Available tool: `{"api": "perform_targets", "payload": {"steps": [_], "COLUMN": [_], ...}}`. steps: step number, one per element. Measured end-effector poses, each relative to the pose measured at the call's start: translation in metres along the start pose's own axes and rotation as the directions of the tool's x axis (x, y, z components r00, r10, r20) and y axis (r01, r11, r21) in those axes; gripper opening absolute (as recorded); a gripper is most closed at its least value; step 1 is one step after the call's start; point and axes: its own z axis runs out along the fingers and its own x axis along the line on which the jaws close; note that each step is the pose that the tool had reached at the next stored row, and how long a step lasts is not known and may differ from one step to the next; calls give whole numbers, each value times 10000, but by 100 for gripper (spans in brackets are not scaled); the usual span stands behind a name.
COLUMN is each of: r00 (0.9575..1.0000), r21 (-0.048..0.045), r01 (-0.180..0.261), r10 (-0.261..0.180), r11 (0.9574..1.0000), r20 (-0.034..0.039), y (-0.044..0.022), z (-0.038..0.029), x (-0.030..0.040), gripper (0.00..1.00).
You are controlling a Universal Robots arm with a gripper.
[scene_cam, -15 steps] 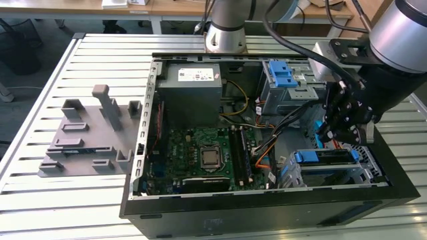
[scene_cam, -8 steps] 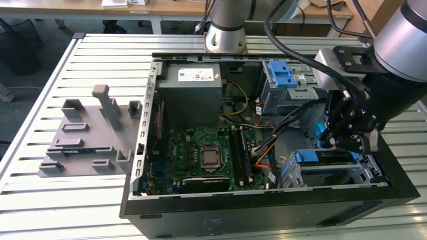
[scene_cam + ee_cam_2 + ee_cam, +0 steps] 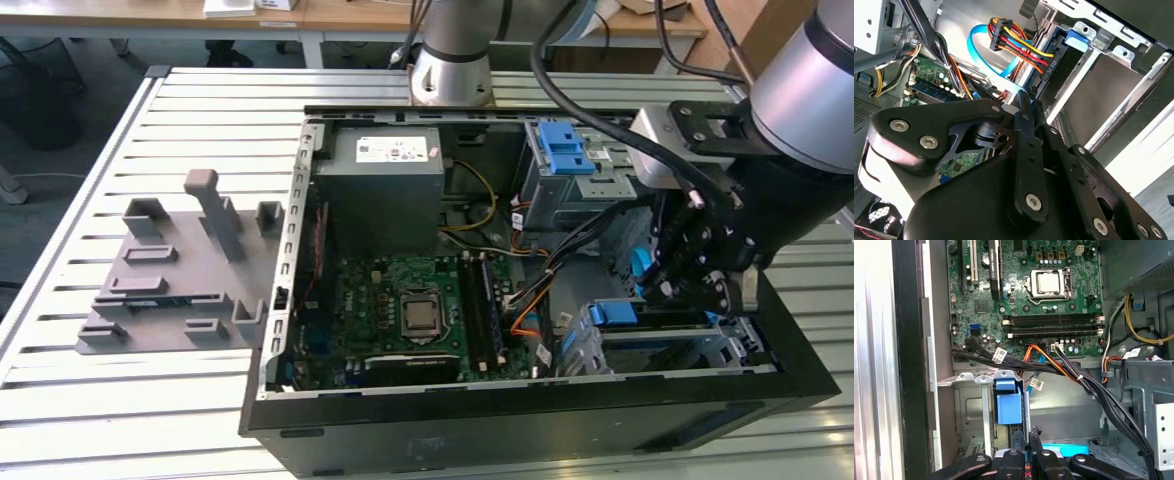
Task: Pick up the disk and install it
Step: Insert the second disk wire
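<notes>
black gripper (image 3: pixel 1023 107) linkage sits closest to my second wrist camera, its fingers (image 3: pixel 1018 442) pressed nearly together with a blue edge between the tips; i can't tell whether that is the disk (image 3: pixel 1066 450). just ahead of the fingertips a blue latch (image 3: pixel 1008 407) sits on the grey drive cage (image 3: pixel 970 405); beyond lies the motherboard (image 3: pixel 1024 290).

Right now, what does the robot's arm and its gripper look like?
The arm is a thick silver-grey tube with black joints, rising from a round silver base behind the open black computer case. Black cables loop along it. The gripper is black, built from flat metal links held by shiny round silver screws, ending in narrow black fingers.
</notes>
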Motion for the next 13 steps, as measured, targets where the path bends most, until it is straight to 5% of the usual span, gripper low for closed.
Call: {"api": "perform_targets", "payload": {"steps": [13], "r00": [10000], "r21": [2], "r01": [-15], "r10": [15], "r11": [10000], "r20": [0], "y": [-34], "z": [41], "x": [23], "gripper": [16]}}
